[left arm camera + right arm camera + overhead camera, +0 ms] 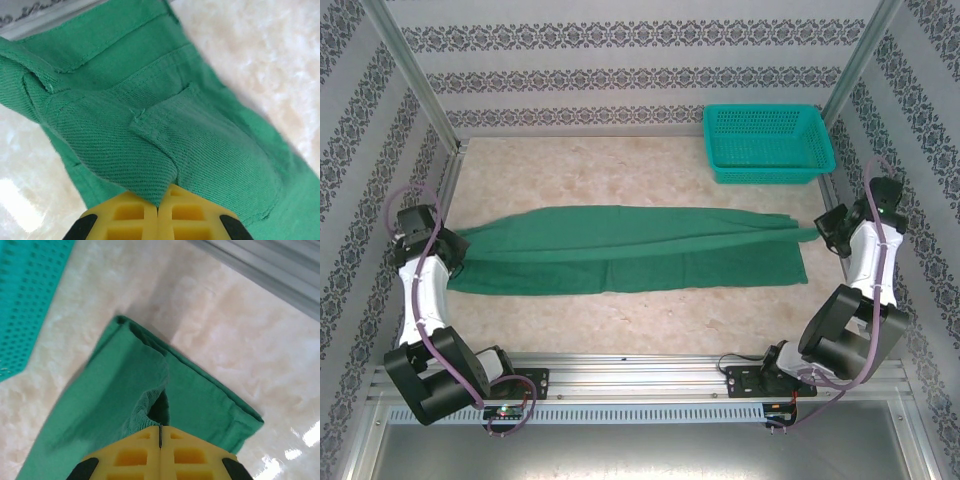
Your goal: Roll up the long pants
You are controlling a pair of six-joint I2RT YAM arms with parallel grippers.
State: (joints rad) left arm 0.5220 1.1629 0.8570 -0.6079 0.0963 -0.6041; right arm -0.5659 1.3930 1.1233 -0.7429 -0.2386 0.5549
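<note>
- long pants [630, 250] lie spread out flat across the middle of the table [650, 325], running left to right, waist end at left, leg cuffs at right
- dark green cloth, legs folded one over the other; the front layer ends short of the thin back strip at the right
- left gripper [457, 258] sits at the left end of the pants, over the waist area
- left wrist view: left gripper [159, 200] has its yellow fingers pressed together, and a fold of the pants [165, 115] is pulled up into a peak and nipped at the tips; pocket seam and waistband visible
- right gripper [823, 232] is at the far right tip of the pants by the cuffs
- right wrist view: right gripper [160, 432] is clenched, fingers together, with a bunched ridge of the pants [115, 390] rising to the fingertips, so it is pinching the cuff end
- teal mesh basket [767, 140] stands at the back right corner of the table, apart from the pants; its edge shows in the right wrist view [25, 295]
- patterned wall panels surround the table
</note>
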